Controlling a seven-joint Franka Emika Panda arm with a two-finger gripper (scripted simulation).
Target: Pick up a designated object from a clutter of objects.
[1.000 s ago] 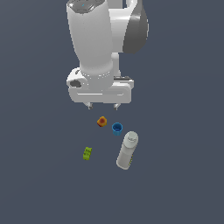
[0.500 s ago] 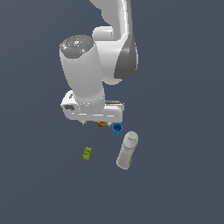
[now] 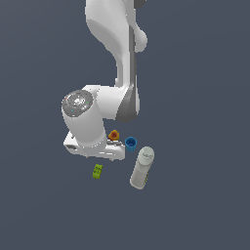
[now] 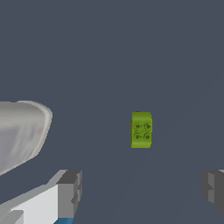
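The lime-green studded brick (image 3: 97,171) lies on the grey floor, apart from the other items. In the wrist view the brick (image 4: 141,129) shows studs up, ahead of the gap between my two fingers. My gripper (image 4: 142,188) is open and empty, with dark fingertips (image 4: 70,191) spread wide. In the exterior view the white hand (image 3: 93,147) hovers just above and behind the brick; its fingertips are hidden there. The orange cube (image 3: 114,135), the small blue cup (image 3: 131,142) and the white-grey bottle (image 3: 142,168) lie toward the exterior view's right of the brick.
The bottle (image 4: 22,131) stands upright and fills one edge of the wrist view, close beside one finger. A sliver of the blue cup (image 4: 65,221) shows at the frame's edge. My arm's elbow (image 3: 119,105) hangs over the orange cube.
The arm has swung down and toward the exterior view's left, bringing the hand from over the orange cube and blue cup to just above the green brick. The items have not moved.
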